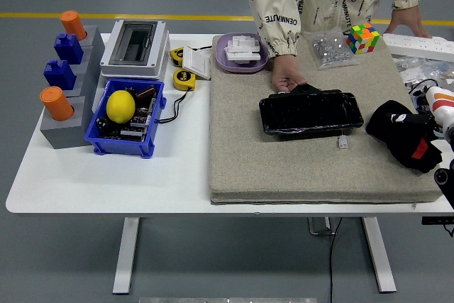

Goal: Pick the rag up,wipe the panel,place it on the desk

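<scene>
far to the left of your hand, on the white tabletop [106,182], a grey stepped block [67,108] carries orange cylinders [57,103] and blue pegs [60,74]. next comes a blue plastic bin [125,136] holding a smooth yellow lemon [120,106] on top of dark electrical parts. behind it sits a boxy grey-white enclosure [134,48] with a dark window, and beside that two round yellow tape measures [184,78].

closer to your hand, a thick, felt-like beige mat [284,168] covers the right half of the tabletop. at its far edge a shallow purple dish [242,53] holds flat white pieces. a person in a printed cream jacket stands at the far side, and the person's hand [287,76] rests at the far left corner of the panel [311,112], a glossy black rounded rectangle lying flat on the mat, well to the left of your hand. a clear bag of small silvery parts [328,49] and a colourful puzzle cube [362,37] sit beyond it.

the rag [406,133] is a soft, crumpled black heap with a red patch, lying at the mat's right edge. your right hand [441,108] comes in from the right edge, white-tipped, with a finger reaching onto the rag's top. you cannot tell whether it is clenched on the cloth or released.
</scene>
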`<state>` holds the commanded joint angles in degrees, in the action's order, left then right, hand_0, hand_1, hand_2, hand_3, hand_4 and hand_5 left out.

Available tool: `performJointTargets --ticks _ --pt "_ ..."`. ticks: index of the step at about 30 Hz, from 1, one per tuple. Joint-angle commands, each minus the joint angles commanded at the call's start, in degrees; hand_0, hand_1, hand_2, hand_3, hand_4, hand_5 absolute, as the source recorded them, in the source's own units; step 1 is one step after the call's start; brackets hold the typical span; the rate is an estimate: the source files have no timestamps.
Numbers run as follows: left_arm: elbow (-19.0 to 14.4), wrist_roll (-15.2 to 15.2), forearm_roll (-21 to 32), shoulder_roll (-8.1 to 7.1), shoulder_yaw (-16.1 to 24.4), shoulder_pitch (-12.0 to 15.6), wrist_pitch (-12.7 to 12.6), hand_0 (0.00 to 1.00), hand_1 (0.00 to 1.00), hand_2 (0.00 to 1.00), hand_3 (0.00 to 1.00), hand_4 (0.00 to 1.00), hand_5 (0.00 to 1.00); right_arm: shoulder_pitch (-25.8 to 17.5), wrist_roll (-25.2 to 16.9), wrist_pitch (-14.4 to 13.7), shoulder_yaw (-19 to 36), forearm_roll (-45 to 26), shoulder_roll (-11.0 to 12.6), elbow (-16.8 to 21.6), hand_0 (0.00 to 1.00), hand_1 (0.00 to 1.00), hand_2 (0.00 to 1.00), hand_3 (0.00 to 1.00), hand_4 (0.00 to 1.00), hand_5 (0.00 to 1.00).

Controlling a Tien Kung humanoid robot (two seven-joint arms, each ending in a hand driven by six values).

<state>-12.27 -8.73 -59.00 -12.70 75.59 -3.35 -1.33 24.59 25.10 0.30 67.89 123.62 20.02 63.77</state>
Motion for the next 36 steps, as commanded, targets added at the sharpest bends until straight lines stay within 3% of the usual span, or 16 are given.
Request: performJointTargets --ticks 12,36 --pt "-0.02 -0.01 0.31 -0.11 -0.62 0.16 0.01 0.603 0.637 0.635 0.560 0.634 0.443 -0.59 -0.26 -0.26 0.79 0.78 -2.49 -1.75 0.709 0.689 0.772 0.776 0.998 0.726" --pt "0.12 -0.06 0.64 0.11 -0.96 0.04 0.03 0.603 0.637 0.636 0.560 0.633 0.441 0.63 -1.83 -1.94 0.50 0.12 -3.78 -6.34 0.710 0.687 0.770 0.771 0.998 0.724"
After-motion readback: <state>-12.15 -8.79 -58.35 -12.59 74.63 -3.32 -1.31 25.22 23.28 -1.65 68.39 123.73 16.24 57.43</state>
